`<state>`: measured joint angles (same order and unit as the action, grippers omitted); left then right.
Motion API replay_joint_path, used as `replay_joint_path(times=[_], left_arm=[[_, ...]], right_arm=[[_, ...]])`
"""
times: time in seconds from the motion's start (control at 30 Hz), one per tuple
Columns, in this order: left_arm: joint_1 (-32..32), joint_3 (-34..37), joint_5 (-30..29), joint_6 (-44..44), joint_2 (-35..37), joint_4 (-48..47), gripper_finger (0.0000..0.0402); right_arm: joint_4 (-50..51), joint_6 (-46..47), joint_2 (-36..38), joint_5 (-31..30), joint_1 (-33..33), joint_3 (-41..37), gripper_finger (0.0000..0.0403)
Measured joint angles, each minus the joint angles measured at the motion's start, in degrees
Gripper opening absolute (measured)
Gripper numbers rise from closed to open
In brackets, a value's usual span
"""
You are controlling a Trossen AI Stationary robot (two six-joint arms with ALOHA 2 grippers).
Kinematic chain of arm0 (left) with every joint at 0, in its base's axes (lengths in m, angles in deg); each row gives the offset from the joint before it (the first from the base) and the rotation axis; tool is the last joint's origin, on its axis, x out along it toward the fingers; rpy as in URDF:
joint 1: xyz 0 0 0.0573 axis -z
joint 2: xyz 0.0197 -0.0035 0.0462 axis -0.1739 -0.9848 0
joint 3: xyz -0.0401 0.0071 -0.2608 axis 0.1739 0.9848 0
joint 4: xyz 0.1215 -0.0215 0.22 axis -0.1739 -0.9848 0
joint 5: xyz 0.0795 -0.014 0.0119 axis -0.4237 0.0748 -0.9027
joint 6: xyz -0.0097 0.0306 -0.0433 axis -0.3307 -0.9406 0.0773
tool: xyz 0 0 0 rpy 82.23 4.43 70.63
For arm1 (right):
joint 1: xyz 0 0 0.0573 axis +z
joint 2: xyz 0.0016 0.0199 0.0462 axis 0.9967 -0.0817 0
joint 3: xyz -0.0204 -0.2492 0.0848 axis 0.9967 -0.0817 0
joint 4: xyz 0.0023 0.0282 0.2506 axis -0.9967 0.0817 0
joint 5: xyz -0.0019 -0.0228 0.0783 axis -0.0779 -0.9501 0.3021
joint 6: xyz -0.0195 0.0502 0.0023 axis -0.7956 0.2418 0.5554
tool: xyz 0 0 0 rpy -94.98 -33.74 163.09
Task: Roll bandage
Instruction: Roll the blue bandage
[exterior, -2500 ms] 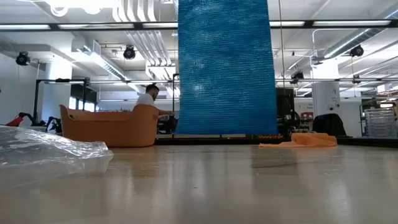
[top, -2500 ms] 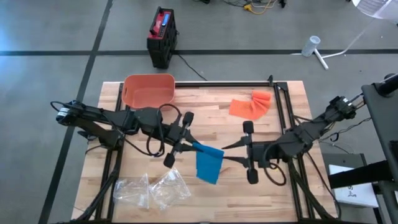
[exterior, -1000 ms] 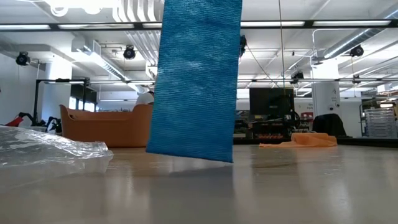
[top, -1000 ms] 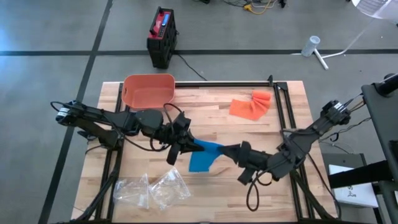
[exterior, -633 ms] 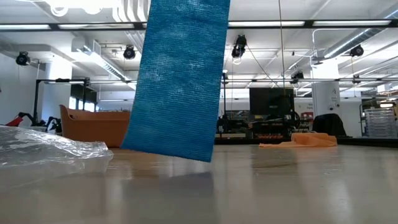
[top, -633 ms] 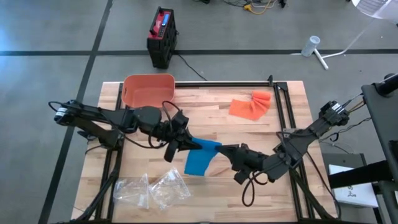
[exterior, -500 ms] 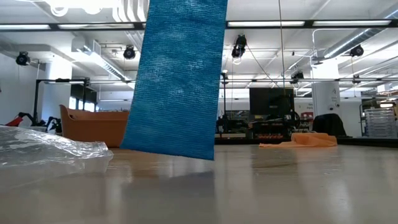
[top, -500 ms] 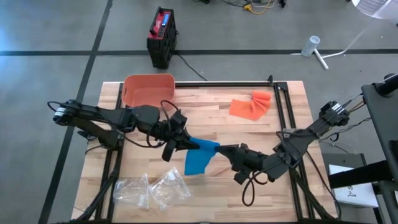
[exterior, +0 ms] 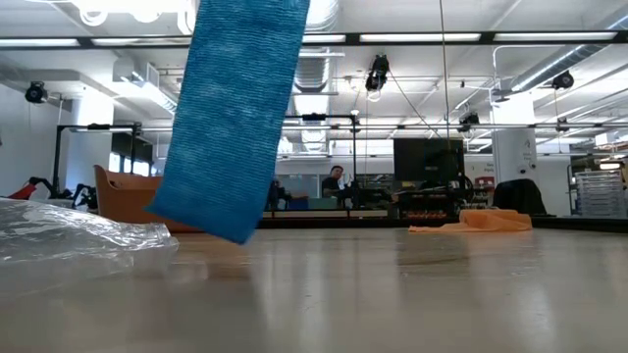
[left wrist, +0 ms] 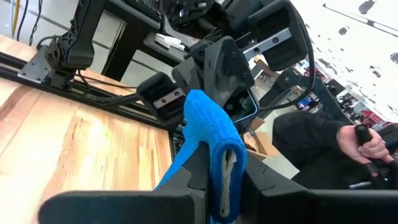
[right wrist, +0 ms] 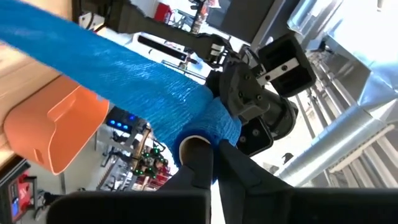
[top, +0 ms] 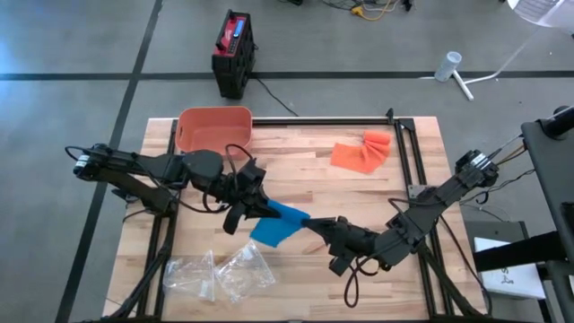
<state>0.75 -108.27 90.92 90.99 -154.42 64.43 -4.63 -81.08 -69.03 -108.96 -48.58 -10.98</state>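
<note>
You have the blue bandage (top: 273, 222) strung between both grippers above the middle of the wooden table (top: 296, 161). The left gripper (top: 249, 208) is clamped tight on one end, which the left wrist view shows doubled over between its fingers. The right gripper (top: 314, 225) is pinched closed on the other end, where the strip curls around one fingertip (right wrist: 196, 151). That looks like the first turn of a roll at most. Most of the strip hangs loose as a flat sheet just below and between your two grippers, so nearly all of the rolling is left to do.

Beyond the left gripper sits the orange bin (top: 213, 130). Past the right gripper, well apart, lies an orange bandage (top: 361, 151), crumpled and unrolled. On the near side of the left gripper are clear plastic bags (top: 218, 274).

In the low view the top of the strip is cut off, so neither grip shows there. You cannot tell whether the lower corner touches the table or hangs just clear. How many layers sit on the right fingertip is hard to make out.
</note>
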Motion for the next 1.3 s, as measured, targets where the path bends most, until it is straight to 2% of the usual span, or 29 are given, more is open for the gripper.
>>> replay_joint_path(times=[0.53,0.7,0.77,0.97,1.13,1.3], left_arm=[[-0.22,0.00,-1.68,-2.55,0.66,0.24,0.0024],[-0.46,-0.15,-6.12,-6.51,3.27,0.69,0.0022],[-0.42,-0.15,-7.34,-8.13,4.11,0.58,0.0022],[-0.41,-0.15,-14.46,-12.89,4.75,0.68,0.0021],[-0.55,-0.13,-17.36,-16.90,2.83,2.79,0.0022],[-0.52,-0.13,-17.30,-17.89,1.51,5.89,0.0022]], right_arm=[[0.16,-2.58,0.33,-1.06,2.63,-0.13,0.0013],[0.33,6.76,0.96,-3.45,4.21,-0.24,0.0003],[-0.19,13.49,1.63,-4.24,4.65,-0.24,0.0001],[-4.59,37.42,5.53,-1.31,3.63,-0.17,0.0009],[-5.55,40.59,6.23,4.66,-1.51,-0.13,0.0012],[-0.93,40.93,6.23,4.41,-6.40,-0.13,0.0004]])
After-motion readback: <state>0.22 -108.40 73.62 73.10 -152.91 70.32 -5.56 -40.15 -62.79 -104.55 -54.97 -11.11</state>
